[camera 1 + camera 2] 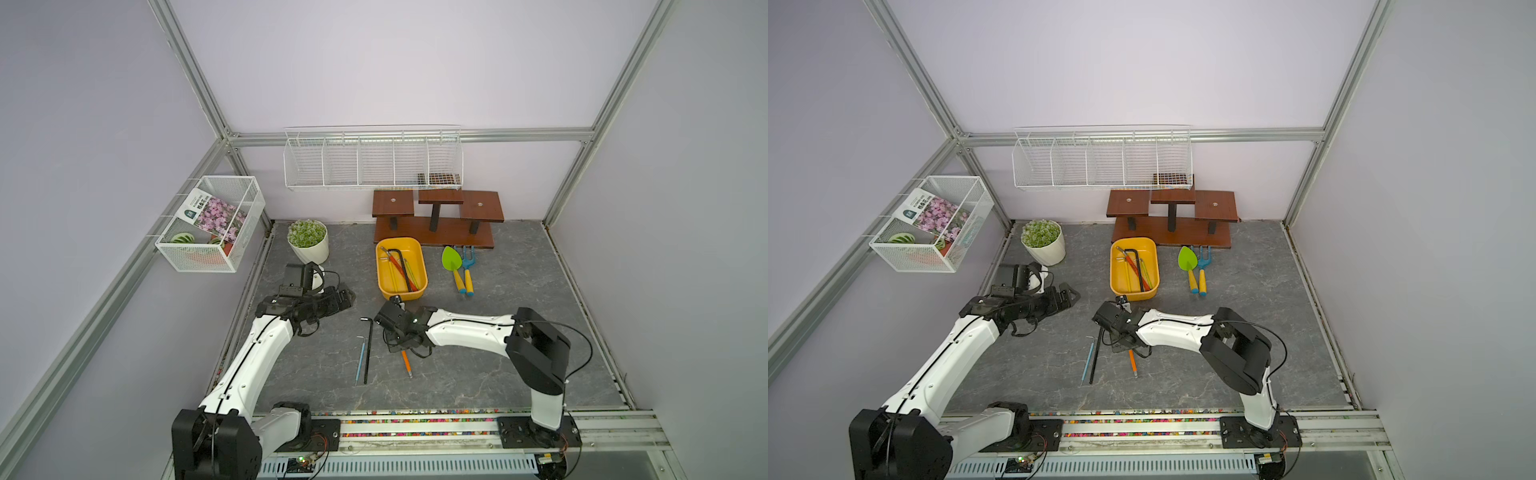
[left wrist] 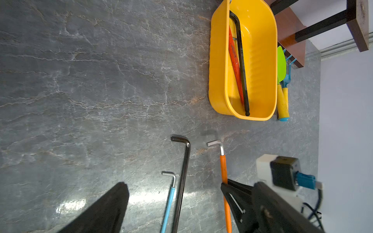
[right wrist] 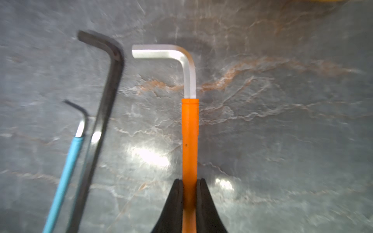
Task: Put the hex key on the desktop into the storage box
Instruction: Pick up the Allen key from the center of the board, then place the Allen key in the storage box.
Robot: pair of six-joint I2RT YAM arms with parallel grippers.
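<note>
My right fingers (image 3: 177,193) clamp the orange-sleeved hex key (image 3: 189,131) in front of the storage box (image 1: 405,294), and gripped this far from its bend, it may swivel and snag the rim.

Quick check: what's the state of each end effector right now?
Left end effector: open, holding nothing.
Right end effector: closed on the orange-sleeved hex key.

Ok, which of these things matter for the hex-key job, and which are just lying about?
Job: orange-sleeved hex key, gripped by right gripper; black hex key; blue-sleeved hex key; yellow storage box; desktop.
Lying about: potted plant, green trowel, blue hand fork, wooden stand, wire rack, mesh basket.
</note>
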